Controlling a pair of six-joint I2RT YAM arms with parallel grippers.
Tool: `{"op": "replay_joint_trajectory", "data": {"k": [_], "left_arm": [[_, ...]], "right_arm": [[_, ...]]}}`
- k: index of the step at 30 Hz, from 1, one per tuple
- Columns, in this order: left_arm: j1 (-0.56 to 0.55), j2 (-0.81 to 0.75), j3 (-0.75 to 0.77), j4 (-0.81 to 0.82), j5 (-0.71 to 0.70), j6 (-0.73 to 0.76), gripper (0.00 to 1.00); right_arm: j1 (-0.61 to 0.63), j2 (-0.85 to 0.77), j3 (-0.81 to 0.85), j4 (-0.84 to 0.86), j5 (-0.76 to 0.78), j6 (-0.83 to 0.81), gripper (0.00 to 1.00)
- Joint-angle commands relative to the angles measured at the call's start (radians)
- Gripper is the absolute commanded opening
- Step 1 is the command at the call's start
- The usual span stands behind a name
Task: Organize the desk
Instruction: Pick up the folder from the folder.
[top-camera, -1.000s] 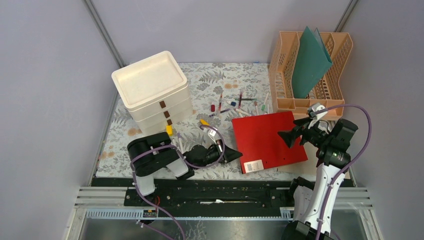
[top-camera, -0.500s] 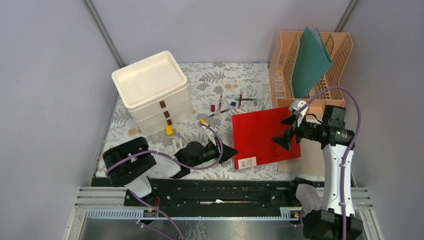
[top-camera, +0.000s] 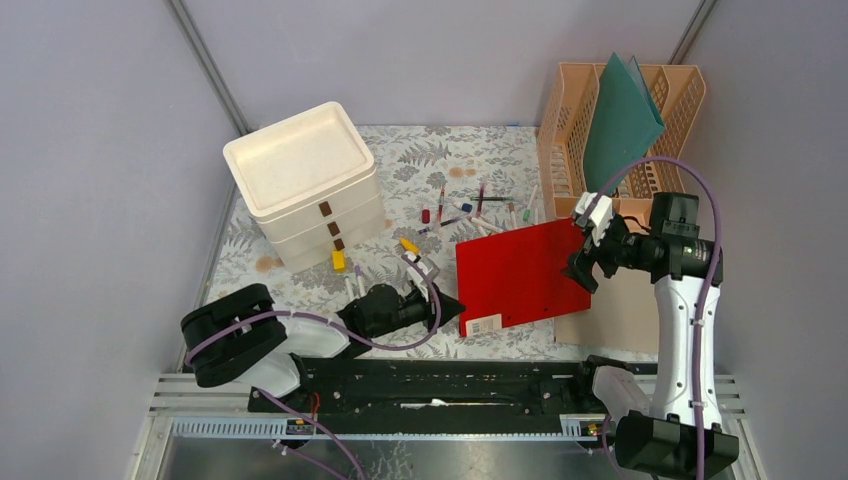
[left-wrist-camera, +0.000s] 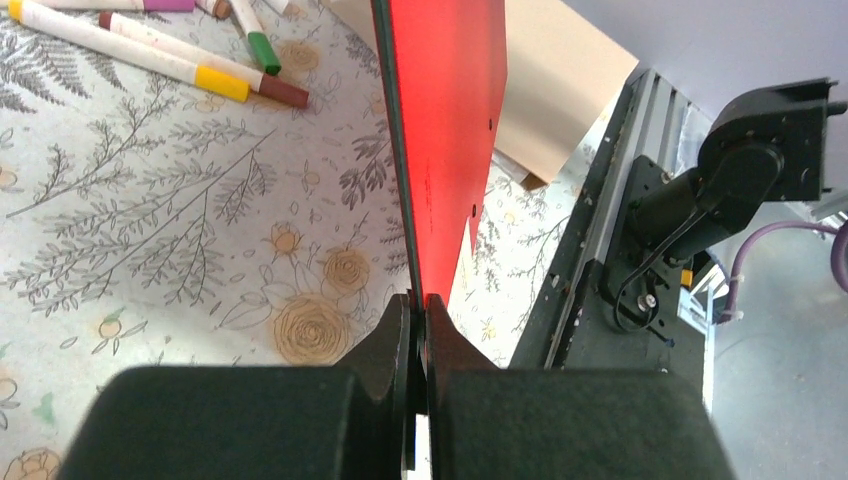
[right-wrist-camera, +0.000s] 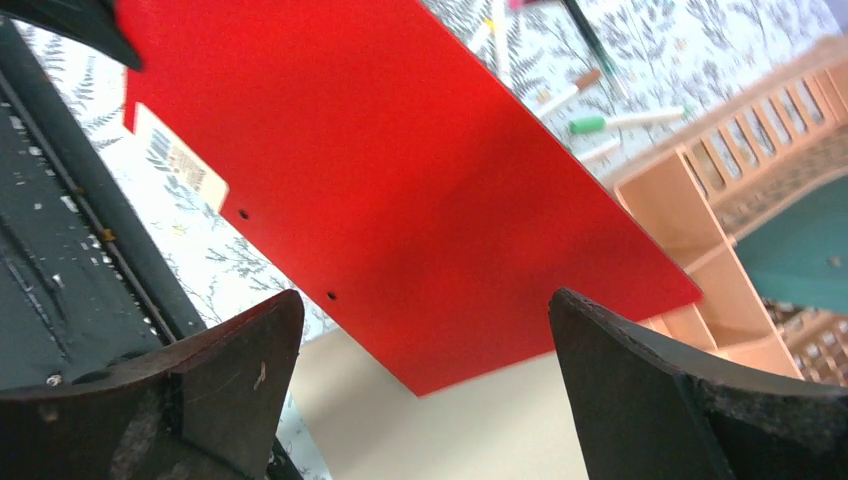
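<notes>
A red folder (top-camera: 515, 275) is held up over the desk near its front right. My left gripper (top-camera: 445, 305) is shut on the folder's left edge; in the left wrist view the red folder (left-wrist-camera: 450, 130) runs edge-on out of the closed left gripper (left-wrist-camera: 420, 305). My right gripper (top-camera: 585, 265) stands wide open at the folder's right edge. In the right wrist view the red folder (right-wrist-camera: 400, 170) fills the top, and one corner of it shows between the spread fingers of the right gripper (right-wrist-camera: 425, 300), touching neither.
A beige sheet (top-camera: 620, 310) lies under the folder's right end. Several markers (top-camera: 470, 210) are scattered behind it. A peach file rack (top-camera: 570, 160) with a teal folder (top-camera: 620, 125) stands back right, and a white drawer stack (top-camera: 305, 185) back left. The black rail (top-camera: 440, 375) borders the front.
The left gripper has pulled the red folder leftward and turned it. The right gripper has turned at the folder's right edge, still open.
</notes>
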Motion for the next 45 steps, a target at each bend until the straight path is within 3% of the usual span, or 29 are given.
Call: {"op": "replay_joint_trajectory", "data": {"k": [1,6,10,18,24,37,45], "left_arm": [[0.004,-0.029,-0.036,0.023,-0.019,0.059,0.00],[0.005,-0.052,-0.074,0.049,-0.024,0.058,0.00],[0.004,-0.075,-0.093,0.050,-0.023,0.065,0.00],[0.004,-0.073,-0.095,0.049,-0.023,0.082,0.00],[0.004,-0.082,-0.085,0.023,-0.001,0.111,0.00],[0.004,-0.041,-0.065,0.024,0.042,0.148,0.00],[0.003,-0.013,-0.064,0.049,0.046,0.146,0.00]], "right_arm": [[-0.002,-0.013,0.012,0.075,0.139,0.148,1.00],[-0.058,-0.035,-0.110,0.230,0.113,0.278,1.00],[-0.155,-0.017,-0.167,0.286,0.019,0.273,1.00],[-0.191,0.120,-0.235,0.287,-0.151,0.014,1.00],[-0.191,0.263,-0.181,0.284,-0.224,-0.088,1.00],[-0.189,0.585,0.026,-0.077,-0.338,-0.506,0.99],[-0.184,0.665,0.071,-0.189,-0.346,-0.613,0.84]]}}
